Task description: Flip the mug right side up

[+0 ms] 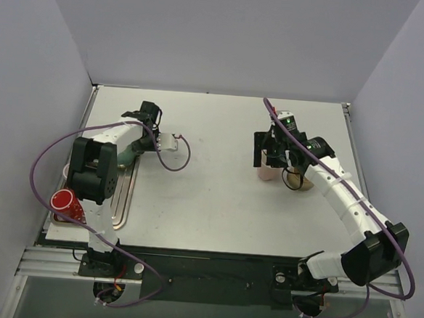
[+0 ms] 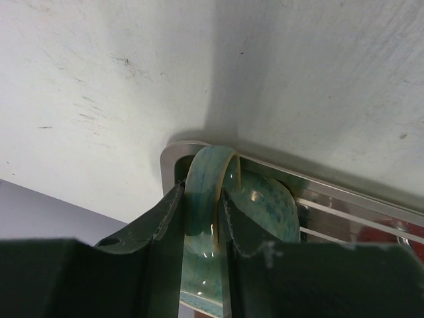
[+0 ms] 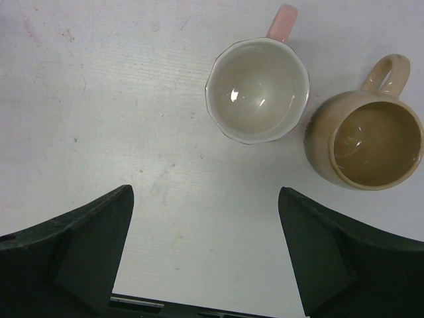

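Top view: left gripper (image 1: 132, 154) is down at the metal rack (image 1: 124, 200) by the worktop's left edge, so it's the near arm; left wrist: it's pinched tight on the handle (image 2: 202, 179) of the teal mug (image 2: 265, 205), loop upright between the fingers, body just below at the rack's corner; can't tell where the mouth faces; right wrist: right gripper (image 3: 205, 199) is spread wide, holding nothing.

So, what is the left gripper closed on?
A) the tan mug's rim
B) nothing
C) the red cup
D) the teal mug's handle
D: in the left wrist view, the left gripper has both fingers pinching the looped handle of the teal mug.
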Action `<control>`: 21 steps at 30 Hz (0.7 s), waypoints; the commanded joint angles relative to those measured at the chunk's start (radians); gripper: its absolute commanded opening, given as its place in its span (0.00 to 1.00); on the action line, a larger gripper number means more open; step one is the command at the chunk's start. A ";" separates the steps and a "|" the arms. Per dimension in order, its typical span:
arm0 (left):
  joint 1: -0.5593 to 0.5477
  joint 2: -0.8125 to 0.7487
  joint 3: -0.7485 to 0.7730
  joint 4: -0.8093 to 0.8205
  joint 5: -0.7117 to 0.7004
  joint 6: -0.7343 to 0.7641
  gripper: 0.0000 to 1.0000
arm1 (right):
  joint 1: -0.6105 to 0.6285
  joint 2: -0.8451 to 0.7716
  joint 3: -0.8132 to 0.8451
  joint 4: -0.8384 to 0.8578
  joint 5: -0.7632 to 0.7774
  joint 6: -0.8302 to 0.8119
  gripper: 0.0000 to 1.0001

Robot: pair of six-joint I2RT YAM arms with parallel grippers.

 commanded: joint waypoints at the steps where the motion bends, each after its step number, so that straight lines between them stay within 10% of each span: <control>1: 0.001 -0.002 0.016 -0.057 -0.006 -0.034 0.00 | 0.009 -0.045 -0.014 -0.017 0.032 -0.006 0.85; 8: 0.000 -0.097 0.068 -0.056 -0.009 -0.202 0.00 | 0.040 -0.089 -0.019 -0.017 0.058 -0.001 0.85; 21: 0.014 -0.331 0.326 -0.240 0.500 -0.719 0.00 | 0.261 -0.247 -0.085 0.178 -0.021 0.008 0.86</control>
